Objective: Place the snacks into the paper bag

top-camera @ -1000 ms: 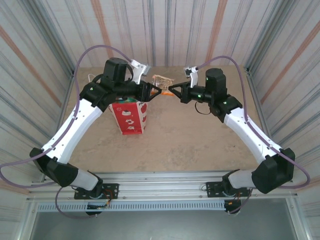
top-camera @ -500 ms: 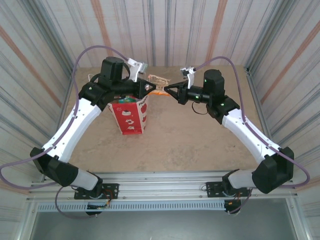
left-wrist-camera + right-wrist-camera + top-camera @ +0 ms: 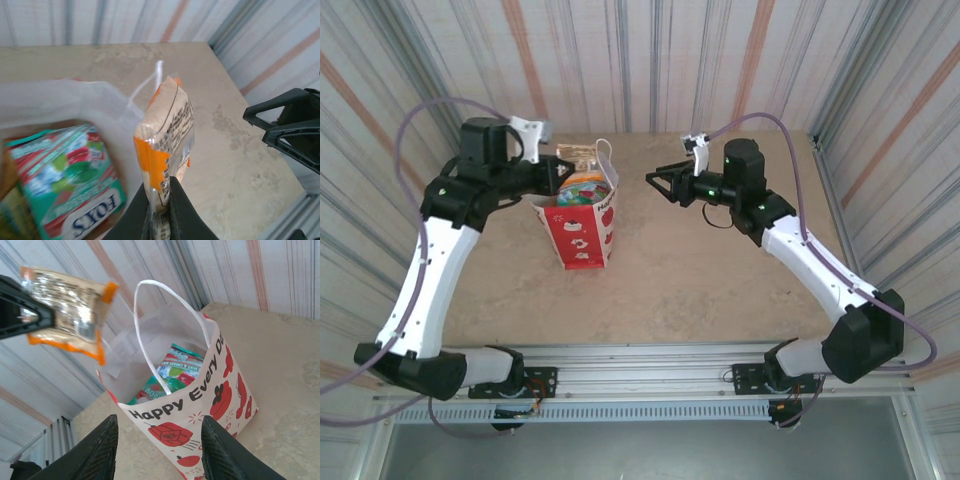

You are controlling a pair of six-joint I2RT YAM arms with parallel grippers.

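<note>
your left gripper [image 3: 160, 202], clamped on the orange packet [image 3: 167, 130], has swung left over the bag [image 3: 582, 240]; your right gripper [image 3: 653, 180] has opened.

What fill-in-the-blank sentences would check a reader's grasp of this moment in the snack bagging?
1. The left gripper is shut on a snack packet coloured ___.
2. The green FOX'S packet lies ___ the paper bag.
3. The right gripper is open and holds ___.

Missing words: orange; inside; nothing.
</note>
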